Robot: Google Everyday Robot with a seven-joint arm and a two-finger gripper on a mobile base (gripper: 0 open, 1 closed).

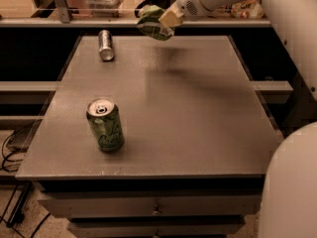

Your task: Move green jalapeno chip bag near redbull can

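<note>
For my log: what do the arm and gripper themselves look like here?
The arm is smooth, rounded white casing in thick tubular segments; no cables or markings show. The gripper, over the far edge of the grey table at the crinkly green jalapeno chip bag, has white housing and pale cream jaws.

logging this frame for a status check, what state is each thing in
green jalapeno chip bag: crumpled, held in the air over the table's far edge
gripper: shut on the bag, above the far edge, to the right of the redbull can
redbull can: lying on its side, far left of the table
green can: upright, near left
table: bears both cans
</note>
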